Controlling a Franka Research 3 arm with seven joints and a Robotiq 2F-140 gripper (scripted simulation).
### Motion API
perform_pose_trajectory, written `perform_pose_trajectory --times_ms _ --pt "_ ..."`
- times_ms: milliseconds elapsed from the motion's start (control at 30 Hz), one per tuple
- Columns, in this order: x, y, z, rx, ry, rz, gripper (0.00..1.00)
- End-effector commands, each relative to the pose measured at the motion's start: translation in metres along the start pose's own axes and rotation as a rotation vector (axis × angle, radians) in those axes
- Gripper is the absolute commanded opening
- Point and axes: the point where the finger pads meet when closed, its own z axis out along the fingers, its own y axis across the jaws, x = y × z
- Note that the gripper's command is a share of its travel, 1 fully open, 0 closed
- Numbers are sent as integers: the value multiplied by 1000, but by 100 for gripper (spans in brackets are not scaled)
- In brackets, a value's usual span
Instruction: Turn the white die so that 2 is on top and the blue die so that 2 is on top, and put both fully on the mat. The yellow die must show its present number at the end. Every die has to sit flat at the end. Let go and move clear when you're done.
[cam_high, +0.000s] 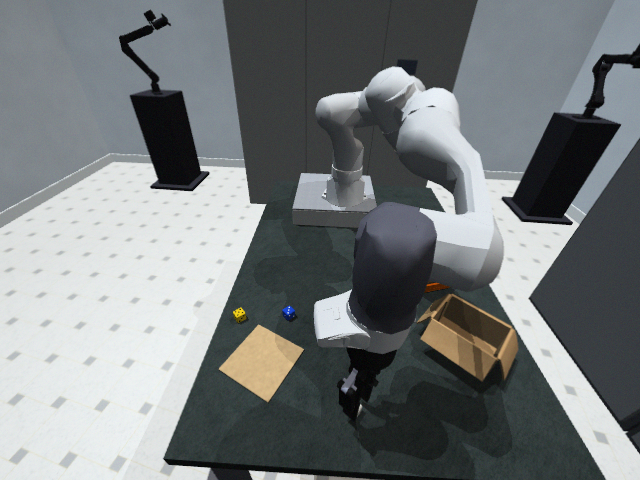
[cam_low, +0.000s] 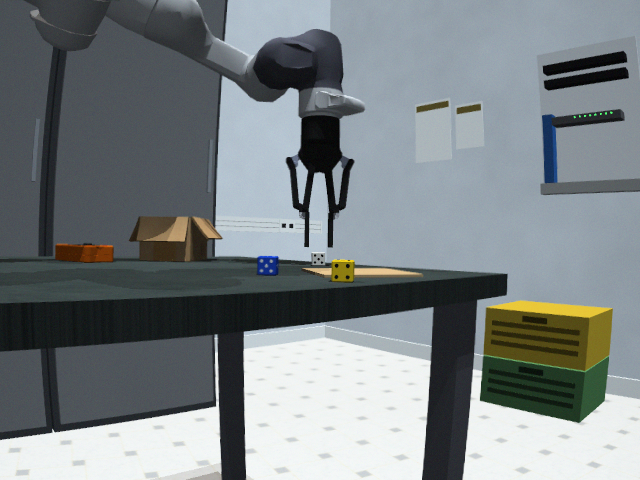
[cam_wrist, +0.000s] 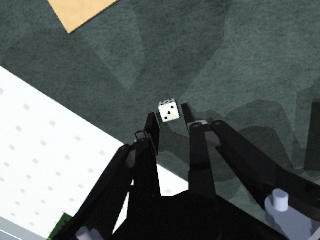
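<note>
The white die (cam_low: 318, 258) sits flat on the dark table, off the mat, near the table's front edge; it also shows in the wrist view (cam_wrist: 168, 110). My gripper (cam_low: 317, 242) hangs straight above it with the fingers narrowly open and empty, their tips just above the die and to either side of it in the wrist view (cam_wrist: 170, 117). In the top view the gripper (cam_high: 356, 408) hides the die. The blue die (cam_high: 288, 313) and the yellow die (cam_high: 239, 314) sit on the table just beyond the tan mat (cam_high: 261, 361), neither on it.
An open cardboard box (cam_high: 467, 335) stands upright at the table's right. An orange object (cam_low: 84, 252) lies behind it. The table's front edge is close to the white die. The robot base (cam_high: 333, 204) stands at the far end.
</note>
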Motion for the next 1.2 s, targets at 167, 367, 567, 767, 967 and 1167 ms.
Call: perform_pose_trajectory --times_ms 167,367,567,767,967,1167 --pt "-1 0 1 -1 -2 6 32" --pt "-1 0 1 -1 -2 6 32" --pt "-1 0 1 -1 -2 6 32" --pt "-1 0 3 -1 -2 6 32" --pt "-1 0 10 -1 -2 6 32" --pt "-1 0 19 -1 -2 6 32"
